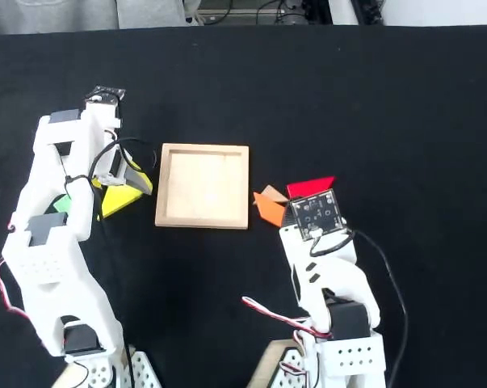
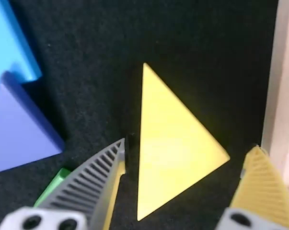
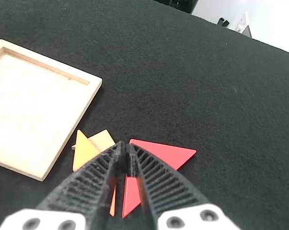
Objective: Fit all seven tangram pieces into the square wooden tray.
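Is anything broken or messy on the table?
Nothing looks broken or spilled. The tray lies flat and empty. Outside it lie a yellow triangle, inside the open left gripper, and a red triangle and orange pieces bunched by the shut right gripper. That is just unfinished, not odd.

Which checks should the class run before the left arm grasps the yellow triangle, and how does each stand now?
1. Left gripper open: ok.
2. Yellow triangle between its fingers: ok.
3. Triangle lying flat: ok.
4. Tray has room for it: ok.
5. Right gripper clear of the tray: ok.
6. Fingers low enough to grip: cannot tell.
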{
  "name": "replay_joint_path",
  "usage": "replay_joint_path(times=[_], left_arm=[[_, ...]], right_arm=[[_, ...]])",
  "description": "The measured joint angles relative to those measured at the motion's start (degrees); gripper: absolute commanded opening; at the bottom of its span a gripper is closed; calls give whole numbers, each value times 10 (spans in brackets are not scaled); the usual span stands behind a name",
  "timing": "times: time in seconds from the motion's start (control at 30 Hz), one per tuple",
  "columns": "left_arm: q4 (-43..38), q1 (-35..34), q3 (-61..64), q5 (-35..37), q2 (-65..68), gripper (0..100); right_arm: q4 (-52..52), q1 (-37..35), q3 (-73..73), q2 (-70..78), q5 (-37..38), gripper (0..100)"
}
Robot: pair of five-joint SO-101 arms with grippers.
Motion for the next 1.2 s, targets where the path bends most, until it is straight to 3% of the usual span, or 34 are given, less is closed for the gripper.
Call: replay_joint_path(times=[0.2,0.4,0.57,0.9,1.1,1.2], left_arm=[[2,-1,-24,-21,41,373],[53,-2,-98,-7,86,369],[60,-2,-115,-2,99,287],[77,4,-127,-30,105,316],[78,4,-127,-30,105,191],[79,8,-128,-31,104,193]], right_arm=[[0,0,0,0,0,12],[0,0,0,0,0,12],[0,0,0,0,0,12],[0,0,0,0,0,12],[0,0,0,0,0,12],[0,0,0,0,0,12]])
